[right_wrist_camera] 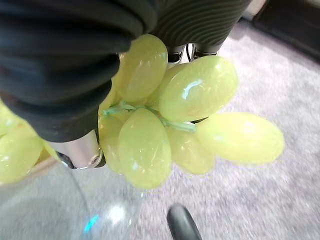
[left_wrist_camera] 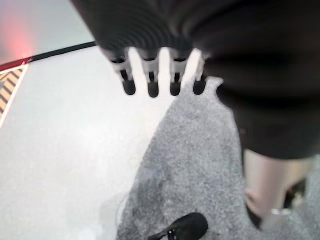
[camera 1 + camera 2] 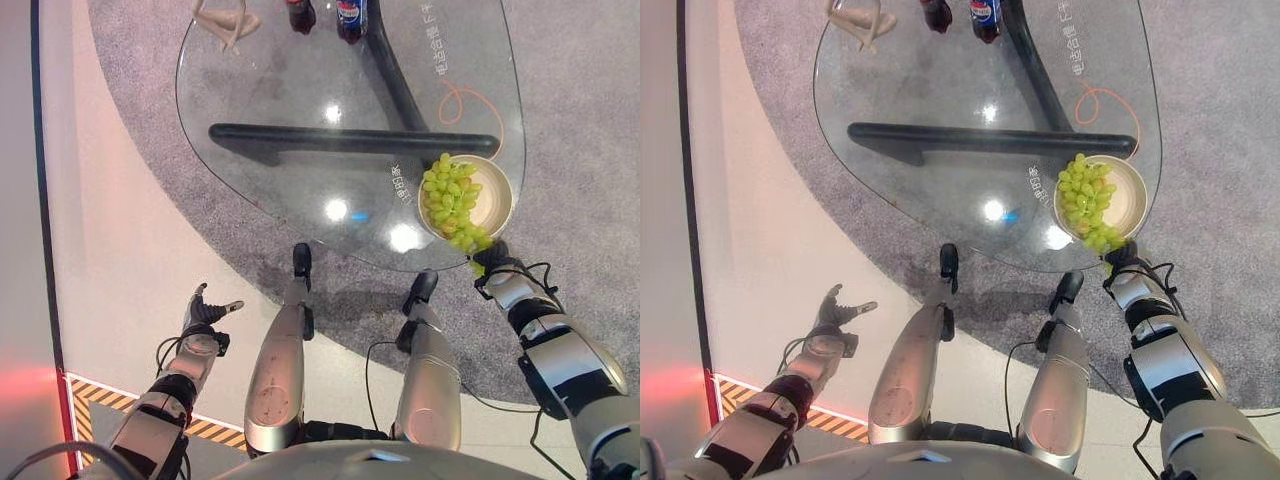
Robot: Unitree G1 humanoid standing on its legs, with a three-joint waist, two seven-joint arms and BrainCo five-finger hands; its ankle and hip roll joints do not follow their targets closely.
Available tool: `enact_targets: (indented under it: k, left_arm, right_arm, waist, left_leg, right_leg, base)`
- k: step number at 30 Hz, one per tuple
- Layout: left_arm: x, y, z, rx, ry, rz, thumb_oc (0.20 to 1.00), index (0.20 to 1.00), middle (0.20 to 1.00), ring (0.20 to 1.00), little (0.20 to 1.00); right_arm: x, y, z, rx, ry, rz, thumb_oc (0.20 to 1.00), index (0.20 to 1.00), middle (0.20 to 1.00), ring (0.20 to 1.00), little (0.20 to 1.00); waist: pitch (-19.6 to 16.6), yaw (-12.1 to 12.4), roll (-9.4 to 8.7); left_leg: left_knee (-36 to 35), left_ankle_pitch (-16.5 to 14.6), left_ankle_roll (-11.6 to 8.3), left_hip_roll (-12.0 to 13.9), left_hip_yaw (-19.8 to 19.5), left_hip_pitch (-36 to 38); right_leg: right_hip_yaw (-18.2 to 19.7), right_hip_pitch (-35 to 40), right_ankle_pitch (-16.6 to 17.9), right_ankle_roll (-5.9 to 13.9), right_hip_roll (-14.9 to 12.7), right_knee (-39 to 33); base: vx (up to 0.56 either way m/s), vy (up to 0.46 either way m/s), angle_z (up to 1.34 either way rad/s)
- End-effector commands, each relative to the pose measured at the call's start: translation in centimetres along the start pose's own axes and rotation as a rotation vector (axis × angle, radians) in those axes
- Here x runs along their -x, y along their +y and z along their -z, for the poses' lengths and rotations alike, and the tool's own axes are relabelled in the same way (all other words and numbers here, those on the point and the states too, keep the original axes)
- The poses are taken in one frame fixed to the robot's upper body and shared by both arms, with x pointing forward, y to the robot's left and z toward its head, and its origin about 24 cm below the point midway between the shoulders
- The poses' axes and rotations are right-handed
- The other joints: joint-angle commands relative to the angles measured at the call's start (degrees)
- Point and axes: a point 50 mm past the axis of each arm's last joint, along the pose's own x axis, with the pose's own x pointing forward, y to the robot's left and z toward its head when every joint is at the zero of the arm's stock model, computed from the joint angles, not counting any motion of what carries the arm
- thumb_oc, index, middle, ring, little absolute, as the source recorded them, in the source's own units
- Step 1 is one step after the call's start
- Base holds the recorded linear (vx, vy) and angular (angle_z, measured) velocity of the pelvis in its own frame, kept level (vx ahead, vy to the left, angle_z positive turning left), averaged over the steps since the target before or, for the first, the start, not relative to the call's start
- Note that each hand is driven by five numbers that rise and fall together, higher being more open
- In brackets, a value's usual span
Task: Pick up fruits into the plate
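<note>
The glass table (image 3: pixel 300 90) spreads before me, and at its near right edge sits the plate (image 3: pixel 497 195), with the bunch of green grapes (image 3: pixel 452 200) lying mostly inside it and its tail spilling over the rim toward me. My right hand (image 3: pixel 497 262) is at that trailing end, fingers curled round the last grapes, I judge so the whole bunch can be fed onto the plate. My left hand (image 3: pixel 205 308) hangs low with fingers loosely spread, idle.

Two bottles (image 3: pixel 325 14) on glass table (image 3: pixel 280 90)
</note>
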Motion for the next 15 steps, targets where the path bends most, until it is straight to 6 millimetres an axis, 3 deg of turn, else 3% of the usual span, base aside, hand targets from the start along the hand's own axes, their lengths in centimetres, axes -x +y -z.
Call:
enact_targets:
  k: [1,7,15]
  left_arm:
    - [0.4,0.0,0.6,-0.011,-0.005,-0.016,1.000,1.000,1.000,1.000,1.000]
    - [0.9,-0.4,1.5,-0.030,0.015,0.010,1.000,1.000,1.000,1.000,1.000]
    - [1.2,-0.8,2.0,-0.036,0.011,0.046,1.000,1.000,1.000,1.000,1.000]
  right_arm:
    - [-0.8,-5.3,-1.3,-0.056,-0.071,0.243,0.200,0.200,0.200,0.200,0.200]
    - [-0.6,-8.6,-4.3,-0.113,-0.190,0.415,0.200,0.200,0.200,0.200,0.200]
    - [-0.1,-11.2,-7.1,0.008,-0.293,0.527,0.200,0.200,0.200,0.200,0.200]
  waist:
    - [-0.4,0.8,1.86]
    - [-0.4,1.3,2.40]
    - [-0.4,2.0,2.37]
  left_leg:
    - [7.7,-7.5,2.22,-5.6,0.9,-4.0]
    - [7.8,-7.5,2.45,-5.6,0.8,-4.6]
    - [7.5,-7.3,2.90,-5.6,0.4,-5.1]
  right_leg:
    - [-0.4,-4.3,-4.0,-3.61,4.8,7.7]
    - [-0.4,-5.5,-4.4,-3.70,5.1,9.0]
    - [-0.6,-6.6,-4.5,-3.76,5.5,10.0]
  base:
    - [0.00,0.000,0.00]
    - [0.00,0.001,-0.01]
    - [0.01,0.000,0.00]
